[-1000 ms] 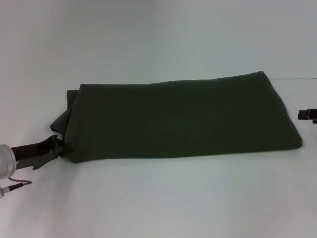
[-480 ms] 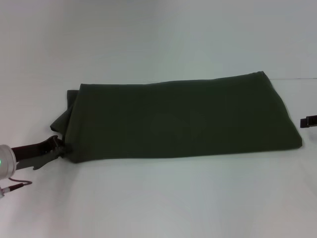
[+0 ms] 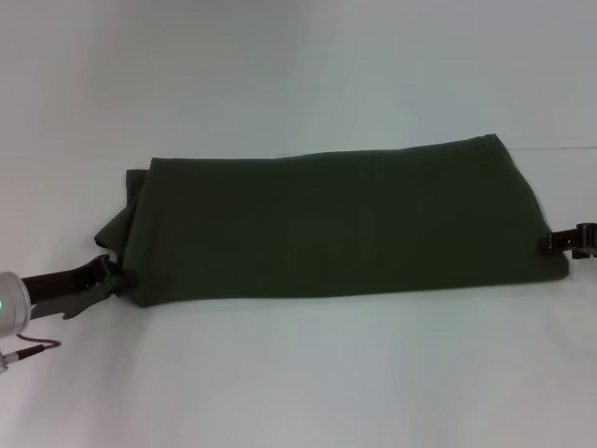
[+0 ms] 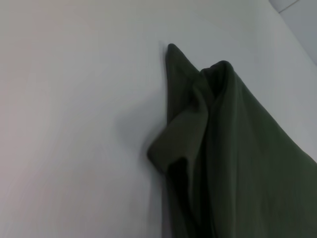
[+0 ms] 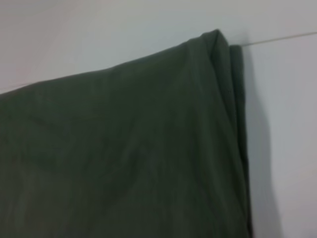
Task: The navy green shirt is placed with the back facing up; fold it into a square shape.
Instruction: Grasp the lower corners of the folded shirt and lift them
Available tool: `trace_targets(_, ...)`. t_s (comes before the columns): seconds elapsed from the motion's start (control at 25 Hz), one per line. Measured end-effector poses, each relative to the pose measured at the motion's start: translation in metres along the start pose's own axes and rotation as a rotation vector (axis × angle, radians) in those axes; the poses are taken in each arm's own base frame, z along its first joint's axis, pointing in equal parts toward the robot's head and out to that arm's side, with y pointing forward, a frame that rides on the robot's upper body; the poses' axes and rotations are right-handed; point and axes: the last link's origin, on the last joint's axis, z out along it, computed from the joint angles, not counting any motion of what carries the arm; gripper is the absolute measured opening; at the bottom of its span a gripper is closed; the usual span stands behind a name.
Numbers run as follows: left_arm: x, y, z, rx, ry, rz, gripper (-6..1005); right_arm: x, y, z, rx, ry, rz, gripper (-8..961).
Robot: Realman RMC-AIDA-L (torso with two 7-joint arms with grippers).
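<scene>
The navy green shirt (image 3: 340, 224) is lying across the middle of the head view as a long folded band on the pale bench (image 3: 308, 373). Its far edge is running from the upper left of the band up to a corner at upper right, and its near edge is running almost level across the frame just below centre. At the left end a loose flap of cloth is sticking out past the main fold, bunched and layered; the left wrist view is showing that flap curling over on itself with a pointed tip beyond it. The right end is lying cleaner, with stacked layers along a straight side.

The left pincer (image 3: 110, 277) is sitting at the lower left of the frame, its tip touching the near left corner of the shirt; whether it is gripping cloth or how far it is open cannot be told. The right pincer (image 3: 564, 242) is reaching in from the right edge of the frame, its dark tip meeting the right side of the shirt near the near corner; its opening cannot be told either.

Bare bench is stretching wide in front of the shirt and behind it, with narrower strips at both ends.
</scene>
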Motion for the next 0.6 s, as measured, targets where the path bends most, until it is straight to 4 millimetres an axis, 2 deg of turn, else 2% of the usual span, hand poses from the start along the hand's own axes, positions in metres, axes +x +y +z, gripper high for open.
trace_targets(0.6, -0.001, -0.001, -0.001, -0.001, 0.003, 0.002, 3, 0.01, 0.008, 0.014, 0.004, 0.002, -0.024, 602)
